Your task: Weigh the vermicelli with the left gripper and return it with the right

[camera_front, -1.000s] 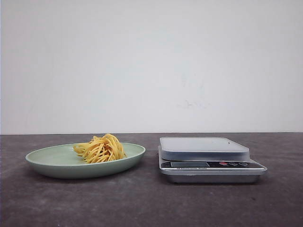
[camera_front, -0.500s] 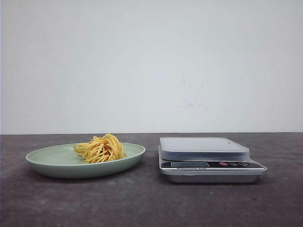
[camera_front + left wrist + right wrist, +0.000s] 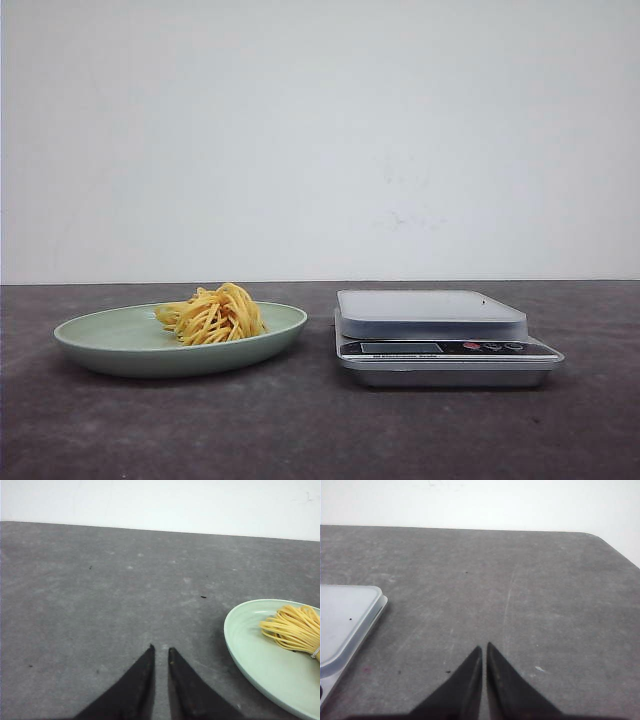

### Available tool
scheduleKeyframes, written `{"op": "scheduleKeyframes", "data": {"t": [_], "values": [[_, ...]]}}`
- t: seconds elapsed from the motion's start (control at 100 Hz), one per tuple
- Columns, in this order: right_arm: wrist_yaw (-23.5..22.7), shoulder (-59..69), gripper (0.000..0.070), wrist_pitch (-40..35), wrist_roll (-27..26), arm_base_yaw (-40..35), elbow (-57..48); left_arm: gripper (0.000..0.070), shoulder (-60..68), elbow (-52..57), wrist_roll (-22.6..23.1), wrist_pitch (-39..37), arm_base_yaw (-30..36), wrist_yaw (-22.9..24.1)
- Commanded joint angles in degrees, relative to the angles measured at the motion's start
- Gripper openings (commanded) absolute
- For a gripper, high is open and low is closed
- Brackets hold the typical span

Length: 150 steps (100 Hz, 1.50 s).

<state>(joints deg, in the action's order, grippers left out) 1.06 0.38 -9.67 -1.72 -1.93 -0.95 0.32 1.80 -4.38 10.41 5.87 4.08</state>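
Note:
A bundle of yellow vermicelli (image 3: 212, 313) lies on a pale green plate (image 3: 110, 345) at the left of the table. It also shows in the left wrist view (image 3: 295, 628), on the plate (image 3: 260, 655). A silver kitchen scale (image 3: 435, 335) stands to the right of the plate, its platform bare; its corner shows in the right wrist view (image 3: 345, 620). My left gripper (image 3: 161, 650) is shut and empty, above bare table beside the plate. My right gripper (image 3: 484, 647) is shut and empty, above bare table beside the scale. Neither gripper shows in the front view.
The table is dark grey with a white wall behind. Its rounded far corner (image 3: 600, 536) shows in the right wrist view. The scale's display and red button (image 3: 470, 346) face the front.

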Motion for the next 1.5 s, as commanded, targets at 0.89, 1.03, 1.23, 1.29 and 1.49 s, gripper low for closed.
{"op": "scheduleKeyframes", "data": {"t": [0.89, 1.03, 1.23, 1.29, 1.49], "values": [[-6.3, -0.2, 0.0005, 10.1, -12.0, -0.1, 0.1, 0.0011, 0.0, -1.0, 0.5, -1.5, 0.0, 1.2], [-7.8, -0.1, 0.0004, 8.2, -16.8, -0.2, -1.8, 0.0012, 0.0, -0.2, -2.3, -5.8, 0.0, 1.4], [-7.7, 0.8, 0.0004, 1.3, -19.3, -0.1, -11.7, 0.0013, 3.2, 10.0, -15.0, -4.1, 0.0, 2.1], [-7.8, 1.9, 0.0004, -0.4, -19.3, -0.2, -15.8, 0.0013, 6.6, 15.0, -15.8, -4.0, 0.0, 2.1], [-7.7, 9.0, 0.0004, -6.4, -15.0, -0.1, -29.8, 0.0031, 21.7, 33.4, -15.0, 3.4, 0.0, -0.5]]}}
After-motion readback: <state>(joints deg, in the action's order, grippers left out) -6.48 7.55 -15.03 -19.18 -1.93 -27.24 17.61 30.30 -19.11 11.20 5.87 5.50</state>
